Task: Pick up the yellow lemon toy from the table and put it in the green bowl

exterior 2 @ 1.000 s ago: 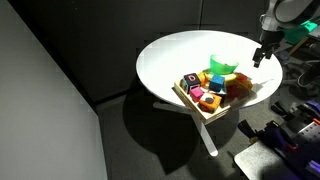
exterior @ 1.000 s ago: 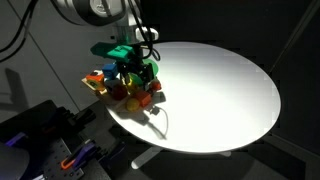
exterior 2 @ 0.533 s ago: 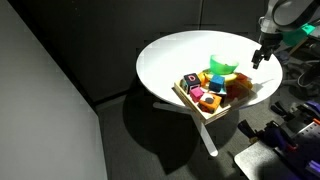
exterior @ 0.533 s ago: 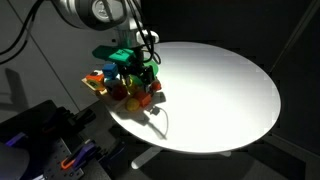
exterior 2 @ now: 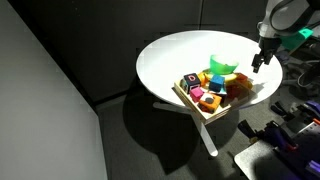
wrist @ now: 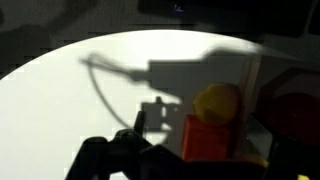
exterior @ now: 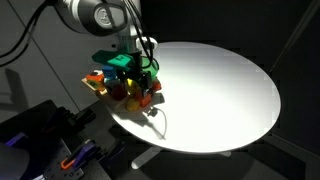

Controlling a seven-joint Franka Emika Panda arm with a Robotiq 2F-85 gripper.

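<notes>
- Tray (exterior 2: 188,102): a shallow wooden one at the near edge of the table (exterior 2: 170,50). It is packed with toy blocks (exterior 2: 205,95) in pink, yellow, orange and red.
- Bowl (exterior 2: 222,67): lime green, just beyond the tray. Its contents cannot be made out.
- Black block (exterior 2: 190,83), at the tray's left end, bears a pink mark like a letter, too small to read.
- Lemon (wrist: 217,100): in the wrist view a rounded yellow piece sits beside an orange block (wrist: 208,140) among the toys, with a red piece (wrist: 295,110) to its right.
- Gripper (exterior 2: 259,62) hangs right of the bowl, over the table's right edge. Its fingers are spread.
</notes>
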